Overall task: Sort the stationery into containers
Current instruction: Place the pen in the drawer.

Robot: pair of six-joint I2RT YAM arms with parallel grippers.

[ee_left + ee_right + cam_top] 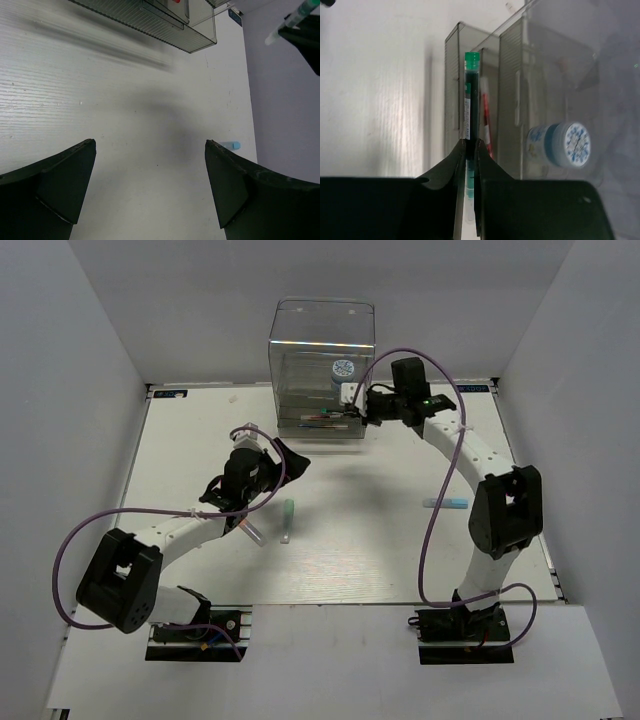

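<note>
A white table (400,560) sits boxed in by plain white walls (90,360) on the left, right and far sides, with only the near edge, where both arm bases are bolted, unwalled. The clear drawer cabinet (322,350) stands at 12 o'clock against the far edge, its lower drawer (320,425) pulled out toward the middle. Bare surface stretches from the centre toward 6 o'clock between the two arms. A mint-green marker (288,515) lies just off centre at 8 o'clock, and a light-blue marker (445,503) lies at 3 o'clock, near the right arm's elbow and well apart from the cabinet.

The left gripper (150,145) hovers at 10 o'clock with its jaws spread wide and nothing between them, table visible below.

The right gripper (470,145) is at the cabinet's right front corner, about 1 o'clock, its jaws pressed onto a green-capped pen (471,100) that points out over the drawer. A red-white pen (485,117) lies inside that drawer, and the blue-white patterned roll (565,145) rests in a compartment higher up.
</note>
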